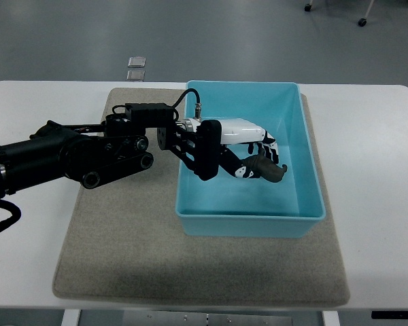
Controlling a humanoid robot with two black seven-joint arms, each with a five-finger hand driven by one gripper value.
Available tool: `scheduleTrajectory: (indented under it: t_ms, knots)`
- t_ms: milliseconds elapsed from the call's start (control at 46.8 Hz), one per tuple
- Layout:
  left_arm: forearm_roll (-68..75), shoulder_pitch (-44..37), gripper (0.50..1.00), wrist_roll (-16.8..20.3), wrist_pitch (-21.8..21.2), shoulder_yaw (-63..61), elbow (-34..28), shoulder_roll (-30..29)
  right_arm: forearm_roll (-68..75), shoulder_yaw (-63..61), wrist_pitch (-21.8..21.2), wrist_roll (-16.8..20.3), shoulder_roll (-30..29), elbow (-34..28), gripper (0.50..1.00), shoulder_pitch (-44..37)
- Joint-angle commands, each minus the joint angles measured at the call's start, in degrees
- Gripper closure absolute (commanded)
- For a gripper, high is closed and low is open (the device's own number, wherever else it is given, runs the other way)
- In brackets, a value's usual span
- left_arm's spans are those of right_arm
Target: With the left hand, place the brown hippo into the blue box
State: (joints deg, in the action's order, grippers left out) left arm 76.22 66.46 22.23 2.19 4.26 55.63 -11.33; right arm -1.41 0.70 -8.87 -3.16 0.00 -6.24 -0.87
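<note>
Nearest the robot's side, the white table point(381, 258) is covered almost to its front edge, and wide smooth margins stay free to either side of the grey mat point(122, 265). The mat looks felt-like, flat, with rounded corners, and its near half lies uncovered.

On the mat sits the blue box point(306, 170), a glossy plastic tub with a rolled rim and sloping walls; its near wall stands well back from the mat's front edge, and its right wall runs close to the mat's right edge. The left arm point(68, 159), matte black with joints and a looping cable, crosses the mat from the left and reaches over the box's left rim. The left hand point(248, 153), white-shelled with black fingers, hangs inside the box, its fingers curled around a dark rounded shape, the brown hippo point(268, 170), held above the box floor toward the middle. The floor to the right of the hand is open.

Beyond the table, two small clear squares point(136, 66) lie on the grey floor.
</note>
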Motion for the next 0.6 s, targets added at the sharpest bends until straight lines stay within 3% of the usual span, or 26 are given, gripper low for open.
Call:
scheduleTrajectory:
  t_ms: [0,85,342,577]
  knots:
    - [-0.19,-0.45,0.594,0.01,-0.43,-0.22,0.01,0.00,0.00,0.00,-0.01,0.00,0.00,0.00,0.564,0.00]
    - [-0.28,-1.16,0.540,0.01,-0.34,0.05,0.01,0.00,0.00,0.00,-0.01,0.00,0.00,0.00,0.564,0.00]
    - [-0.55,-1.16,0.523,0.27,-0.43,1.27,0.10,-0.62,0.00,0.00,-0.01,0.00,0.00,0.00,0.564,0.00]
    - [-4.84,-2.56,0.506,0.27,-0.16,13.40,0.01,-1.06,0.00,0.00,-0.01,0.00,0.00,0.00,0.564,0.00]
